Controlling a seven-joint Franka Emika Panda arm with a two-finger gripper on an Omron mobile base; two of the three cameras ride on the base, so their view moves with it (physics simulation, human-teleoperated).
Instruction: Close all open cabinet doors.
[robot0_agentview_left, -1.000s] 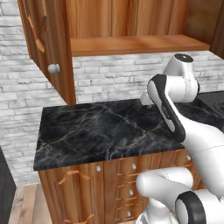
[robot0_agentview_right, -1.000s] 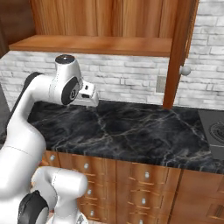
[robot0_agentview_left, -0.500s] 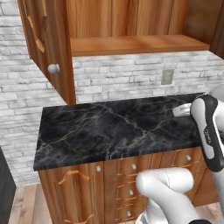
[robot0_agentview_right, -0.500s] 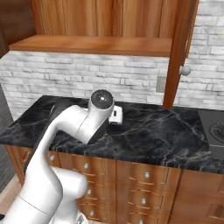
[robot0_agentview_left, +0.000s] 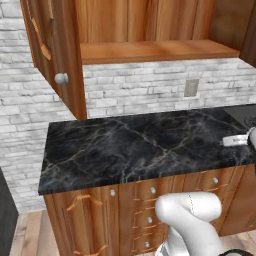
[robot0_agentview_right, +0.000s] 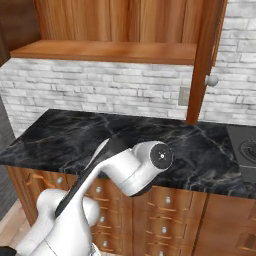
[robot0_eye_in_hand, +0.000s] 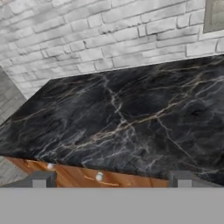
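Cabinet doors open over black marble counter; gripper (robot0_eye_in_hand: 109, 179) wide open, holding nothing.

Left base view: one open cabinet door (robot0_agentview_left: 55, 50) at approx 10 o'clock, swung out edge-on toward cam, round silver knob (robot0_agentview_left: 61, 78) on its face, wooden shelf (robot0_agentview_left: 155, 50) of the cabinet just beside it toward 1 o'clock. Right base view: second open cabinet door (robot0_agentview_right: 206, 55) at approx 2 o'clock, also edge-on, w/ its knob (robot0_agentview_right: 212, 80) sticking out right, lower edge above the counter (robot0_agentview_right: 75, 135). Grey wall outlet (robot0_agentview_right: 184, 96) on white brick backsplash (robot0_agentview_right: 95, 85), just left of that door. Arm elbow (robot0_agentview_right: 145, 165) low over counter front edge at 6 o'clock. Hand view: the two fingertips (robot0_eye_in_hand: 41, 178) stand far apart, nothing between them, looking across marble top at the brick wall; drawer fronts (robot0_eye_in_hand: 83, 175) w/ small knobs just below counter edge.
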